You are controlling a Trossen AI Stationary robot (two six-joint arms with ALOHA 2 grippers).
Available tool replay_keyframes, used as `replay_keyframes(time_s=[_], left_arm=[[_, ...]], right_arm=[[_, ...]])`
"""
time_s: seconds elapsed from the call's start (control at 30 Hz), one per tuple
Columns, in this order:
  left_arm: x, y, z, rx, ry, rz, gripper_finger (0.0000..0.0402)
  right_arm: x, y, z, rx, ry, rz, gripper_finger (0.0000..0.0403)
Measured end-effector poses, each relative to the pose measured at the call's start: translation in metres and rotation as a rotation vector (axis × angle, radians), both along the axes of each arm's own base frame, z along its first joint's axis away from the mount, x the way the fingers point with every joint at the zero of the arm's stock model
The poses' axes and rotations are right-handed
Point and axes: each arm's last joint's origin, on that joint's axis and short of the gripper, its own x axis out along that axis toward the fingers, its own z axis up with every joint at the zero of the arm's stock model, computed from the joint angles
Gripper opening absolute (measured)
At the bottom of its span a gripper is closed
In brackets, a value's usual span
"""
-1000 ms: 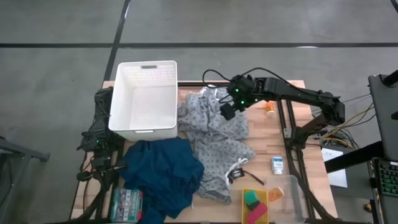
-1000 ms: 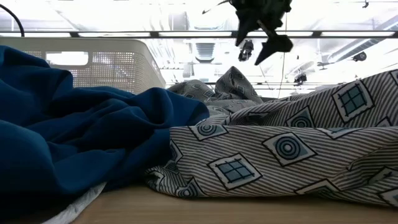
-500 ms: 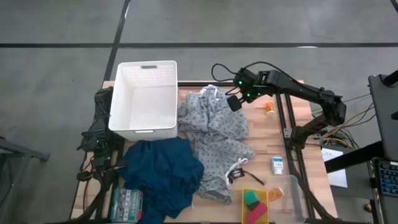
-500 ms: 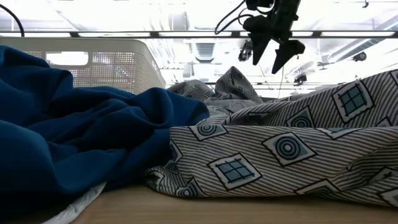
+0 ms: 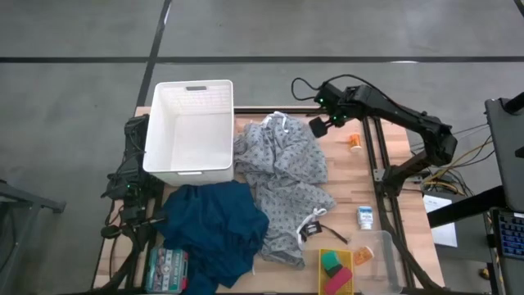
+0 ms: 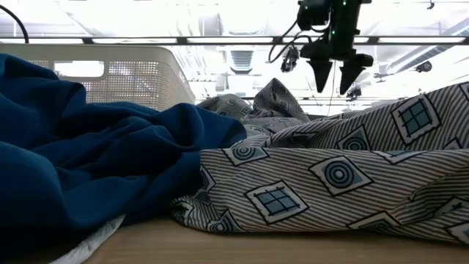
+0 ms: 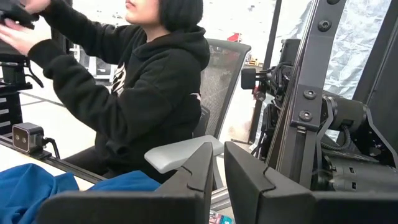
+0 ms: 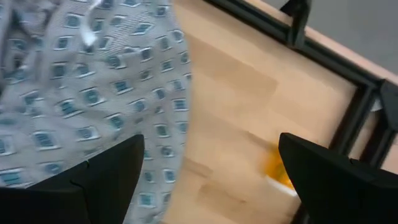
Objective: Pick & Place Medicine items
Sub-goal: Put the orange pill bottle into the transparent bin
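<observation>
Near the far right corner of the table (image 5: pixel 385 205) sits the small orange piece (image 5: pixel 354 142), on bare wood just past the edge of the grey patterned cloth (image 5: pixel 282 176). The white carton with blue print (image 5: pixel 365 217) is well apart from it, closer to the near right side, and another orange bit (image 5: pixel 363 256) lies next to the green and pink blocks (image 5: pixel 334 270).

The right gripper (image 5: pixel 324 124) hangs above the table with its fingers spread wide, nothing between them, just beside that far orange piece but not over it yet. In its wrist view the orange piece (image 8: pixel 278 171) is half tucked behind one finger.

What I'd worry about: that piece is tiny and looks like it could roll, so a slightly off descent could just nudge it toward the metal frame (image 5: pixel 378 156) instead of pinching it. Cloth edge is close too, so a finger could snag fabric.

The left gripper (image 7: pixel 214 180) is parked off by the table's left edge, fingers nearly together and holding nothing.
</observation>
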Motion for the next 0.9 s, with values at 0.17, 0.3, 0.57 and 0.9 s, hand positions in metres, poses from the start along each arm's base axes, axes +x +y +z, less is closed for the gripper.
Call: replay_keyframes(time_s=[0.17, 0.3, 0.57, 0.9], left_arm=[[0.0, 0.0, 0.0, 0.0, 0.0, 0.0, 0.0047], [0.0, 0.0, 0.0, 0.0, 0.0, 0.0, 0.0047], [0.0, 0.0, 0.0, 0.0, 0.0, 0.0, 0.0047], [0.0, 0.0, 0.0, 0.0, 0.0, 0.0, 0.0047]], right_arm=[[-0.009, -0.008, -0.012, -0.014, 0.071, -0.039, 0.0368], [-0.016, -0.012, -0.026, 0.02, 0.098, -0.108, 0.0368], [-0.032, -0.014, -0.059, 0.1, 0.202, -0.156, 0.0368], [-0.054, -0.013, -0.083, 0.186, 0.325, -0.219, 0.0368]])
